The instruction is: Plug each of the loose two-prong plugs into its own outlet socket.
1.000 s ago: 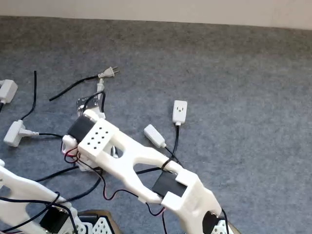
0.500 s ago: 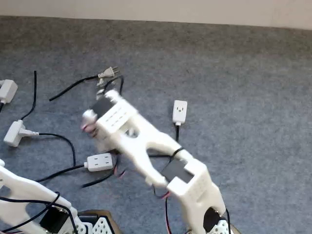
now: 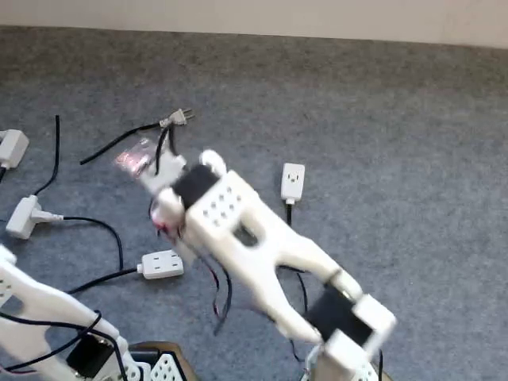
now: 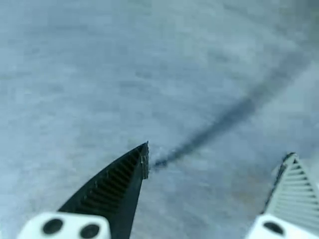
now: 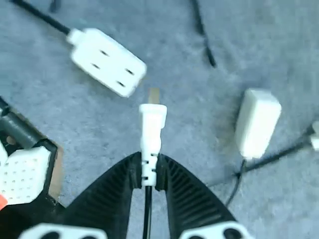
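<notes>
My right gripper [image 5: 149,159] is shut on a white two-prong plug [image 5: 151,127], which hangs above the carpet with its prongs toward a white triple outlet socket [image 5: 107,68]. From above, that socket [image 3: 163,263] lies left of the raised right arm [image 3: 238,226]. Another loose plug [image 3: 176,119] on a black cord lies farther back. A single white outlet [image 3: 293,181] sits right of the arm. My left gripper [image 4: 218,152] hangs open over bare carpet, above a black cord [image 4: 224,119].
Two more white socket blocks [image 3: 22,216] [image 3: 11,147] lie at the far left with black cords trailing between them. A white block [image 5: 256,123] lies beside the held plug. The left arm's base [image 3: 48,317] fills the near left corner.
The right arm lifted off the carpet and swung right and back. That uncovered the triple socket it had been lying over.
</notes>
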Controlling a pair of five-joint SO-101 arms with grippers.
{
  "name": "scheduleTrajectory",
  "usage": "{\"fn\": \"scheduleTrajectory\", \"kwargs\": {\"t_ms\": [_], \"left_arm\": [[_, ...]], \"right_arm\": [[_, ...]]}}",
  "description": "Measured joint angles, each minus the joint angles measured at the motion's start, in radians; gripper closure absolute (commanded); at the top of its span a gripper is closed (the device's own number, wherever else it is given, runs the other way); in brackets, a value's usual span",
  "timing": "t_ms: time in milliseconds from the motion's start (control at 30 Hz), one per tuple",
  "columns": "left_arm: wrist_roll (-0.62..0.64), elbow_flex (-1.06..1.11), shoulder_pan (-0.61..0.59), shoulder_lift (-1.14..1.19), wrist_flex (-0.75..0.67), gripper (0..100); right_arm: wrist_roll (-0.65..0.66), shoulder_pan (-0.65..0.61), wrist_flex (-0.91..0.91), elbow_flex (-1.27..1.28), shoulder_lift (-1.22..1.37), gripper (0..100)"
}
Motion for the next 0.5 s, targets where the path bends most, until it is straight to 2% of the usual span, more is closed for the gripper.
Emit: {"fn": "scheduleTrajectory", "kwargs": {"t_ms": [100, 267, 400, 500], "left_arm": [[-0.068, -0.046, 0.054, 0.000, 0.149, 61], [-0.112, -0.132, 0.147, -0.021, 0.405, 61], [-0.112, -0.106, 0.235, -0.126, 0.453, 61], [-0.049, -0.097, 0.301, -0.226, 0.454, 60]], "right_arm": [[0.012, -0.043, -0.169, 0.209, -0.173, 99.4], [0.018, -0.003, -0.503, 0.621, -0.437, 99.4], [0.018, 0.087, -0.606, 0.827, -0.566, 99.4], [0.043, 0.130, -0.701, 0.908, -0.620, 99.4]]}}
